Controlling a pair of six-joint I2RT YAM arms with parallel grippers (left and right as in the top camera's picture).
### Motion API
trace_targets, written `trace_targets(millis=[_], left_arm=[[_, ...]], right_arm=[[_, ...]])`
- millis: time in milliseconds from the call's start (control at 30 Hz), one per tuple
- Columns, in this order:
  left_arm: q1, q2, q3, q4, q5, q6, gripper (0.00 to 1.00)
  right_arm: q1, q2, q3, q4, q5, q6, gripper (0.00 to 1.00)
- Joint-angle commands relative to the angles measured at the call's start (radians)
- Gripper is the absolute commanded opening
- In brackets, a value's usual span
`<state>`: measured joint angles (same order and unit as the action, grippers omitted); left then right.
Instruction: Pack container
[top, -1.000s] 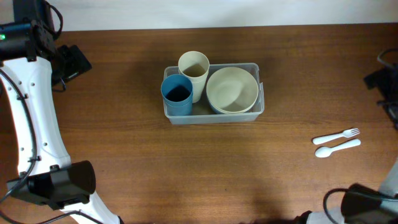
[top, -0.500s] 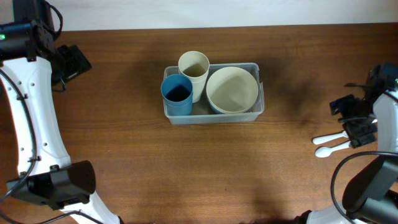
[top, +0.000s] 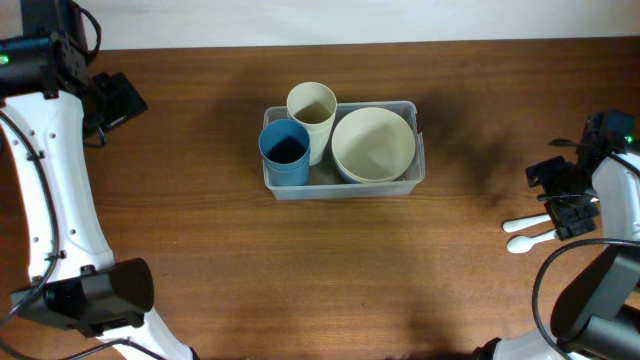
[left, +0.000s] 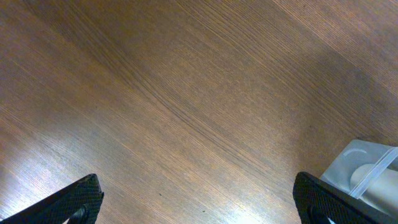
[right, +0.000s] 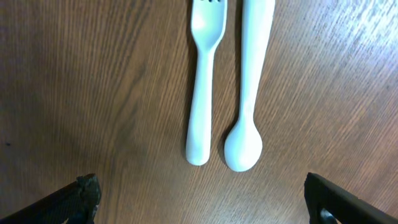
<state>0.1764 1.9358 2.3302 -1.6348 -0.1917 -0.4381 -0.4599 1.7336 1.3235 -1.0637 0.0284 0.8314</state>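
RIGHT ARM MOVES IN ON THE CUTLERY. Your right hand has come down almost straight within the last second. It now hangs over the white fork and white spoon, which lie side by side and have not shifted. In the wrist view its two fingertips stand wide apart at the lower corners, gripping nothing. The fork's tines point away from them, while the spoon's bowl lies at the nearer end.

The container sits where it was, mid-worktop and well apart from the cutlery. It already carries a blue cup, a cream cup and a cream bowl. Your left hand stays parked at the far left, spread open and empty, with only a corner of the container at the edge of its view.

The arrival suggests the cups and bowl are done and the cutlery is what remains to pack. You will probably need to come lower and pick one piece. The two lie just beside each other, so a wide close could catch both or nudge one aside. The pictures do not settle whether the hand is already low enough to close.
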Motion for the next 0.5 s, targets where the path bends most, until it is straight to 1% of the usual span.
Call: trace_targets(millis=[0, 133, 200, 333, 433, 467], left_arm=[[0.003, -0.004, 0.008, -0.001, -0.007, 0.008, 1.00], [0.003, -0.004, 0.008, -0.001, -0.007, 0.008, 1.00], [0.003, -0.004, 0.008, -0.001, -0.007, 0.008, 1.00], [0.003, -0.004, 0.008, -0.001, -0.007, 0.008, 0.99], [0.003, -0.004, 0.008, -0.001, -0.007, 0.008, 0.99], [0.003, -0.004, 0.008, -0.001, -0.007, 0.008, 1.00]], right_arm=[[-0.004, -0.011, -0.006, 0.030, -0.051, -0.147, 0.99], [-0.004, -0.011, -0.005, 0.064, -0.151, -0.277, 0.99], [-0.004, -0.011, -0.005, 0.084, -0.224, -0.347, 0.91], [0.000, -0.011, 0.016, 0.106, -0.391, -0.480, 0.66], [0.023, -0.013, 0.056, 0.091, -0.445, -0.544, 0.58], [0.037, -0.017, 0.074, 0.082, -0.443, -0.557, 0.53]])
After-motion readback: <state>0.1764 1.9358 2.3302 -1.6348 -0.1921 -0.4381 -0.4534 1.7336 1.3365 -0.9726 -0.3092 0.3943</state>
